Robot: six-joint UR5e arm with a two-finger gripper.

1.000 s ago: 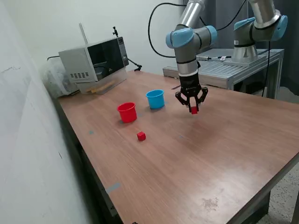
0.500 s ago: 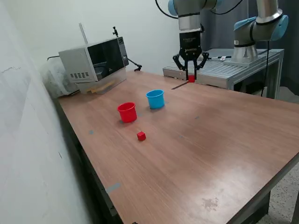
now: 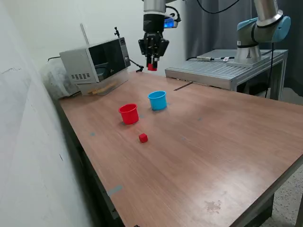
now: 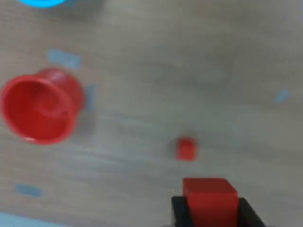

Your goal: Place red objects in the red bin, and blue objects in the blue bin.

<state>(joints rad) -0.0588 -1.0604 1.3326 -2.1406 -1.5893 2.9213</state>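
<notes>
The claw (image 3: 152,65) hangs high above the table (image 3: 227,142), near the microwave (image 3: 97,61), its two black fingers (image 4: 179,212) clamped on a small solid red cube (image 4: 209,198) with flat faces and sharp edges. A second red cube (image 3: 143,137) of the same look sits alone on the wood, in front of the red cup (image 3: 129,114). The cup is tapered, open upward, with a rolled rim. Just beside it, toward the exterior view's right, stands the light blue cup (image 3: 157,100).
</notes>
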